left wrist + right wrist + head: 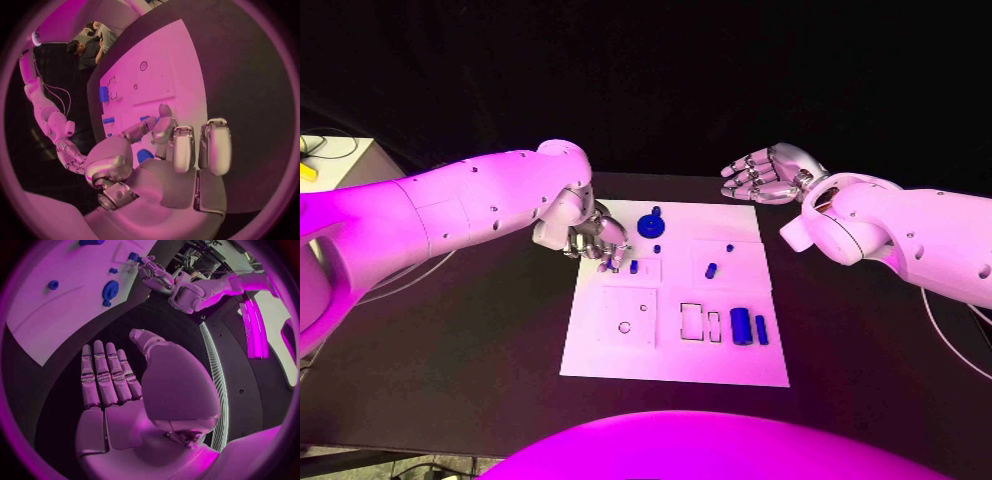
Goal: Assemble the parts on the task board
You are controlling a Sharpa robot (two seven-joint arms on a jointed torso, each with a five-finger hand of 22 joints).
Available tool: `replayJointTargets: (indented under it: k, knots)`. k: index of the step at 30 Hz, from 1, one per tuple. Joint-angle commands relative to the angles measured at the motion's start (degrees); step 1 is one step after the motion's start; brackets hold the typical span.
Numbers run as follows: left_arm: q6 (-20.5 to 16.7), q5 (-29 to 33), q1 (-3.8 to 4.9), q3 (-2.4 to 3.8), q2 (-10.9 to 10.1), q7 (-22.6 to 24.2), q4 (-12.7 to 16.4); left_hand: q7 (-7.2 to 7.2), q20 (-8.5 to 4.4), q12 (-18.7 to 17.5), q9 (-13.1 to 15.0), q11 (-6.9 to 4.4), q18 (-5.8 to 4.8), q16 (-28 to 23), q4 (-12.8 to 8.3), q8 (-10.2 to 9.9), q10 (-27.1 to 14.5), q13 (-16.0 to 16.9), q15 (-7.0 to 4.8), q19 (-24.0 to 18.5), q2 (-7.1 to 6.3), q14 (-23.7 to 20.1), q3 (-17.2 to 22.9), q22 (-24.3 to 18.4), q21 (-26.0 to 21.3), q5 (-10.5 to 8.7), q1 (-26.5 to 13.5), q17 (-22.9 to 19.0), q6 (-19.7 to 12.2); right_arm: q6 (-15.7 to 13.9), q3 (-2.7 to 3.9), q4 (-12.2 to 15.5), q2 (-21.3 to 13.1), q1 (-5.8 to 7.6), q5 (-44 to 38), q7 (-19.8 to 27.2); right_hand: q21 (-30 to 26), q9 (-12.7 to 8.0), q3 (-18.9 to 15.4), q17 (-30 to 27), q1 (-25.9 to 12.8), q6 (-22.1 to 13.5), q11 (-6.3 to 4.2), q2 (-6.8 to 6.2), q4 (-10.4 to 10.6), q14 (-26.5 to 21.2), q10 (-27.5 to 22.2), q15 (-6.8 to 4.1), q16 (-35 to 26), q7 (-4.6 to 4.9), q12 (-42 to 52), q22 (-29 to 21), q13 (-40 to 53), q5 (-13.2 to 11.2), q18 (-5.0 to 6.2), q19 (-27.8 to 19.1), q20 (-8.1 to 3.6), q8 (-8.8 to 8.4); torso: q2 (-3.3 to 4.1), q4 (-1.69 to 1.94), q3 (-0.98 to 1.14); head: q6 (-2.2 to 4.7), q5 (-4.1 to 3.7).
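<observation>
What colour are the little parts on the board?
Blue. The parts on the white board show best in the head view.

One task board [678,345], several blue parts [740,326]

I sit at a black table [473,340]. Behind it, toward twelve o'clock, the room is dark. At ten o'clock stands a pale stand [336,160] with cables.

You have the black table [473,340] spreading across the middle of the head view, its dark top showing from about 3 o'clock round to 9. At roughly 10 o'clock, at the far left edge, a pale surface [336,160] sits just off the table's corner, with a dark cable [332,148] looped over it.
</observation>
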Motion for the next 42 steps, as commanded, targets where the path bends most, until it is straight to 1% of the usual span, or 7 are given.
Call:
replayJointTargets:
  k: [1,3,11,15,25,35,42]
  knots:
    - [1.27,-0.09,0.04,-0.02,0.24,-0.08,-0.09,-4.18,-0.04,-0.11,0.06,-0.11,-0.63,0.19,0.10,-0.35,0.39,0.08,-0.49,1.85,2.52,5.96,-0.32,8.05,0.10,-0.01,2.63,15.09,4.49,0.75,0.01,0.14,0.01,-0.02,-0.25,0.42,0.00,-0.09,0.12,-0.09,-0.12,0.42,-0.07,0.29,-0.31,0.23,0.42,0.13,-0.20,3.14,-0.20,-0.10,-0.06,0.13,0.60,-0.33,-0.01,-0.24,0.01,0.04,0.01,0.00,0.02]
    - [1.28,-0.07,0.04,-0.04,0.27,-0.08,-0.09,-4.18,-0.04,-0.11,0.06,-0.11,-0.63,0.19,0.10,-0.35,0.39,0.08,-0.49,1.85,2.52,5.96,-0.32,8.05,0.10,-0.01,2.63,15.09,4.49,0.75,0.01,0.15,0.01,-0.02,-0.25,0.43,0.00,-0.09,0.12,-0.09,-0.12,0.42,-0.07,0.29,-0.31,0.23,0.42,0.13,-0.20,3.14,-0.20,-0.10,-0.06,0.13,0.60,-0.33,-0.01,-0.24,-0.07,0.04,0.05,0.00,0.01]
    - [1.22,0.09,0.03,-0.06,0.28,-0.08,0.24,-4.17,-0.04,-0.15,0.11,-0.11,-0.64,0.19,0.14,-0.44,0.38,0.06,-0.49,1.87,2.57,5.96,-0.40,8.08,0.13,0.00,2.73,15.09,4.47,0.75,0.01,0.19,-0.04,-0.02,-0.25,0.44,0.00,-0.09,0.12,-0.09,-0.12,0.42,-0.07,0.29,-0.31,0.23,0.42,0.13,-0.20,3.14,-0.20,-0.10,-0.06,0.13,0.60,-0.33,-0.01,-0.24,-0.05,0.04,0.06,0.00,-0.06]
    - [0.93,0.11,0.02,-0.06,0.26,-0.06,0.48,-4.17,-0.04,-0.19,0.14,-0.11,-0.60,0.19,0.18,-0.51,0.36,0.03,-0.50,1.79,2.64,5.96,-0.44,7.97,0.03,0.01,2.82,15.09,4.44,0.76,0.01,0.21,-0.05,-0.01,-0.25,0.45,0.00,-0.09,0.12,-0.09,-0.12,0.42,-0.07,0.29,-0.31,0.23,0.42,0.13,-0.20,3.14,-0.20,-0.10,-0.06,0.13,0.60,-0.33,-0.01,-0.24,-0.05,0.04,0.02,0.00,-0.07]
    - [0.27,0.11,0.00,-0.05,0.17,-0.03,0.82,-4.15,-0.04,-0.24,0.19,-0.10,-0.59,0.19,0.23,-0.60,0.32,-0.02,-0.50,1.77,2.68,5.96,-0.52,7.93,0.00,0.01,2.91,15.09,4.41,0.84,0.01,0.17,0.03,-0.01,-0.25,0.45,0.00,-0.09,0.12,-0.09,-0.12,0.42,-0.07,0.29,-0.31,0.23,0.42,0.13,-0.20,3.14,-0.20,-0.10,-0.06,0.13,0.60,-0.33,-0.01,-0.24,-0.09,0.07,0.00,0.00,-0.04]
    - [-0.38,0.04,-0.06,-0.05,0.27,-0.01,0.68,-4.13,-0.05,-0.34,0.26,-0.09,-0.58,0.19,0.32,-0.73,0.25,-0.12,-0.50,1.74,2.76,5.96,-0.62,7.88,-0.04,0.01,3.04,15.09,4.34,0.93,0.01,0.17,0.05,-0.01,-0.25,0.46,0.00,-0.09,0.12,-0.09,-0.12,0.42,-0.07,0.29,-0.31,0.23,0.42,0.13,-0.20,3.14,-0.20,-0.10,-0.06,0.13,0.60,-0.33,-0.01,-0.24,-0.04,0.02,0.00,0.00,0.04]
    - [-0.78,0.03,-0.15,-0.07,0.25,0.00,0.61,-4.11,-0.05,-0.44,0.31,-0.08,-0.55,0.19,0.38,-0.81,0.18,-0.25,-0.50,1.68,2.80,5.96,-0.67,7.79,-0.11,0.02,3.12,15.09,4.30,1.00,0.01,0.19,0.02,-0.01,-0.25,0.45,0.00,-0.09,0.12,-0.09,-0.12,0.42,-0.07,0.29,-0.31,0.23,0.42,0.13,-0.20,3.14,-0.20,-0.10,-0.06,0.13,0.60,-0.33,-0.01,-0.24,-0.06,-0.02,0.03,0.00,0.02]
